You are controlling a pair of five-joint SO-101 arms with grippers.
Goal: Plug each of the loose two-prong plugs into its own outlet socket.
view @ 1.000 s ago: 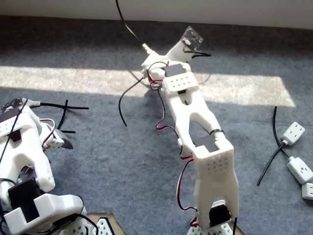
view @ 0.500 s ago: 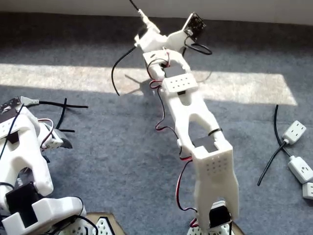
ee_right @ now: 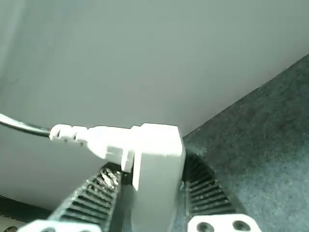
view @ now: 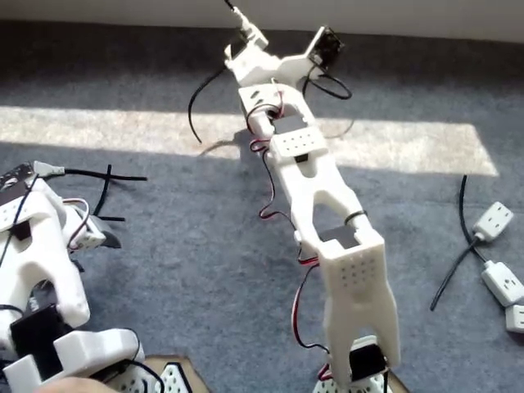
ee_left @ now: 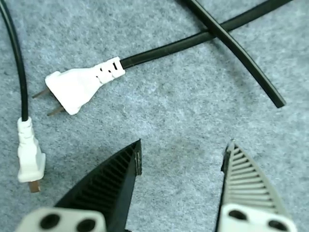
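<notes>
The right end effector (ee_right: 153, 166) was opening around a white plug (ee_right: 157, 145), with one ridged jaw on each side of it. A thin black cord (ee_right: 19, 126) ran out of the plug's back end. This end effector was held up in the air past the far edge of the sunny stripe (view: 123, 131), close to the pale wall (view: 393, 16). The long right arm (view: 327, 205) stretched across the sunny stripe to get there. Another black cord (view: 195, 102) curled down over the sunny stripe beside the arm.

The left end effector (ee_left: 183, 150) had its jaws spread wide with nothing between them. It pointed down at the grey carpet (view: 188, 246) on the near side of the sunny stripe, by the stripe's left end. Two loose plugs lay on the carpet just in front of its tips. The bigger plug (ee_left: 79, 87) lay flat with both prongs showing. The small plug (ee_left: 30, 154) lay near it, apart from it. Two black cords (ee_left: 231, 36) crossed each other beyond them.

Three white outlet sockets (view: 502, 282) lay on the carpet on the near side of the sunny stripe, by its right end, well apart from every plug.
</notes>
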